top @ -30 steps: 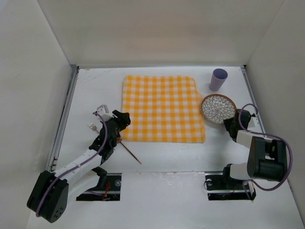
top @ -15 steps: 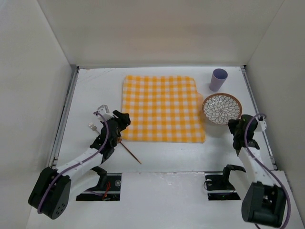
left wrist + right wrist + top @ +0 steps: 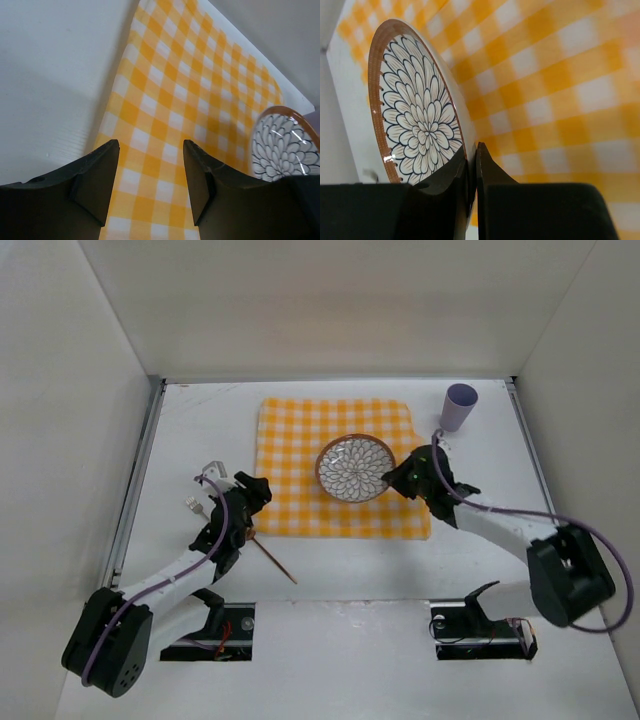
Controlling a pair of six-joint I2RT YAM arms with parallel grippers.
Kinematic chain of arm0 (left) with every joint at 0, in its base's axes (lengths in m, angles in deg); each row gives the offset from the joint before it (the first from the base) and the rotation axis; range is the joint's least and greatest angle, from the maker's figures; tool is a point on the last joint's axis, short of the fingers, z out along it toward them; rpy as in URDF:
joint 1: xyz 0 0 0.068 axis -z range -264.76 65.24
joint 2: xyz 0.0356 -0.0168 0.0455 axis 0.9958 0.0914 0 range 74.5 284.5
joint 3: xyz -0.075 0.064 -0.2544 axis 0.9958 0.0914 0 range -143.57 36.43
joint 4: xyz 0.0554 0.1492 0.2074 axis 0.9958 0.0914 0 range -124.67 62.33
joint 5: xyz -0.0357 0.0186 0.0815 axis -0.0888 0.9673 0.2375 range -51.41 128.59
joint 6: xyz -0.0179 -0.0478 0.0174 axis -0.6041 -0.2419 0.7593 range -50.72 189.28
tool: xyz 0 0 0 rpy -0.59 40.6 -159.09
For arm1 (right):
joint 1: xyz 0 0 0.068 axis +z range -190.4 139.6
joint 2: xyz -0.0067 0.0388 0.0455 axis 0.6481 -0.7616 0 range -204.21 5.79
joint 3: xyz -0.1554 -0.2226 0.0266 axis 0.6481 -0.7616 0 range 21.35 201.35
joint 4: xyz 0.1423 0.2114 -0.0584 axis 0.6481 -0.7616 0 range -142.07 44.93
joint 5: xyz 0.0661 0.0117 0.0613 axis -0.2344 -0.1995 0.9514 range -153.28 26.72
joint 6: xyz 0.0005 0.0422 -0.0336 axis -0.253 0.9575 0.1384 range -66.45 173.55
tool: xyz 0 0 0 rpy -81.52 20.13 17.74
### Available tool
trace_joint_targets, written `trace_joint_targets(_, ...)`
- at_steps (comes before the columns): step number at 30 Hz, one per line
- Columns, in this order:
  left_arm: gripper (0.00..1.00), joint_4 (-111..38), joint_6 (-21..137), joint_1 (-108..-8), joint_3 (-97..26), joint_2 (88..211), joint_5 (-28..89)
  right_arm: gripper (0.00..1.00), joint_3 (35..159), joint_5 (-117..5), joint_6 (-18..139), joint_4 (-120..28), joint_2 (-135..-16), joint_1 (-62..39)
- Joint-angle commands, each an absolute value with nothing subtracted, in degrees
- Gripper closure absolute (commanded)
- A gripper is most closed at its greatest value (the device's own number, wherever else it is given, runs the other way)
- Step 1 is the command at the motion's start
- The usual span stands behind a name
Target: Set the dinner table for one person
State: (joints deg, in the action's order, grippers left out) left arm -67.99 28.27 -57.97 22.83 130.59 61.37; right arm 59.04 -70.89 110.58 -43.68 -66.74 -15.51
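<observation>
- Yellow-and-white checked cloth lies on the white table, spread from the centre toward 12 o'clock in the top view.
- Plate, flower-patterned with a brown rim, is over the cloth's middle, a little toward 3 o'clock. It looks tilted, and I cannot tell whether it touches the cloth.
- Right gripper is clamped on the plate's rim at the plate's 3 to 4 o'clock side. The wrist view shows the thin rim pinched between both fingers.
- From those fingers the plate lies at 9 o'clock, so lowering it here would, I judge, set it close to the cloth's centre. Being round, it has no long axis to line up.
- Left gripper hangs at the cloth's 8 o'clock corner, fingers apart and empty, well apart from the plate.
- The right arm is the nearer arm and the one holding the plate.
- Cup, lilac, stands upright on bare table at 2 o'clock, just off the cloth's corner.
- Thin brown stick lies on the table at 7 o'clock, its axis running from 10 to 4 o'clock. The left arm is nearer to it.
</observation>
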Motion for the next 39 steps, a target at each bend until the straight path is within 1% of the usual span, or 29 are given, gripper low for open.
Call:
trace_joint_targets(1, 0.49, -71.3, 28.2, -58.7, 23.9, 130.2, 63.1, 0.93, 68.5, -66.6, 112.5, -24.3, -73.1, -13.2)
trace_joint_targets(5, 0.49, -71.1, 28.3, -59.2, 24.2, 129.6, 63.6, 0.93, 74.5, -64.9, 113.0, -20.8, -83.0, -12.5)
trace_joint_targets(11, 0.49, -71.3, 28.3, -59.7, 24.6, 130.4, 64.5, 0.93, 76.2, -63.5, 115.1, -19.8, -89.3, -12.4)
trace_joint_targets(15, 0.49, -71.3, 28.4, -59.2, 24.1, 131.3, 64.8, 0.92, 74.3, -63.1, 116.1, -19.7, -89.7, -11.5)
trace_joint_targets(23, 0.49, -71.8, 28.2, -59.7, 24.1, 131.9, 64.7, 0.92, 68.2, -63.4, 117.1, -19.7, -85.7, -10.1)
trace_joint_targets(29, 0.49, -71.8, 28.4, -59.5, 24.2, 131.3, 64.7, 0.9, 63.9, -63.9, 117.8, -19.0, -87.3, -9.3)
trace_joint_targets(30, 0.49, -71.8, 28.3, -59.8, 24.2, 131.4, 64.6, 0.88, 63.4, -64.0, 118.2, -18.9, -87.5, -9.2)
trace_joint_targets(31, 0.49, -71.8, 28.2, -59.8, 24.2, 131.7, 64.3, 0.84, 63.1, -64.3, 118.1, -18.8, -87.8, -8.9)
trace_joint_targets(34, 0.49, -71.8, 28.1, -59.4, 24.2, 131.6, 64.3, 0.63, 62.2, -67.1, 117.6, -19.6, -87.0, -8.2)
trace_joint_targets(36, 0.49, -71.8, 28.4, -59.3, 24.0, 131.8, 64.7, 0.52, 61.3, -68.8, 117.4, -20.0, -85.0, -8.2)
trace_joint_targets(39, 0.49, -71.8, 28.1, -59.8, 24.2, 131.9, 64.0, 0.45, 60.9, -70.5, 115.0, -23.2, -81.9, -8.2)
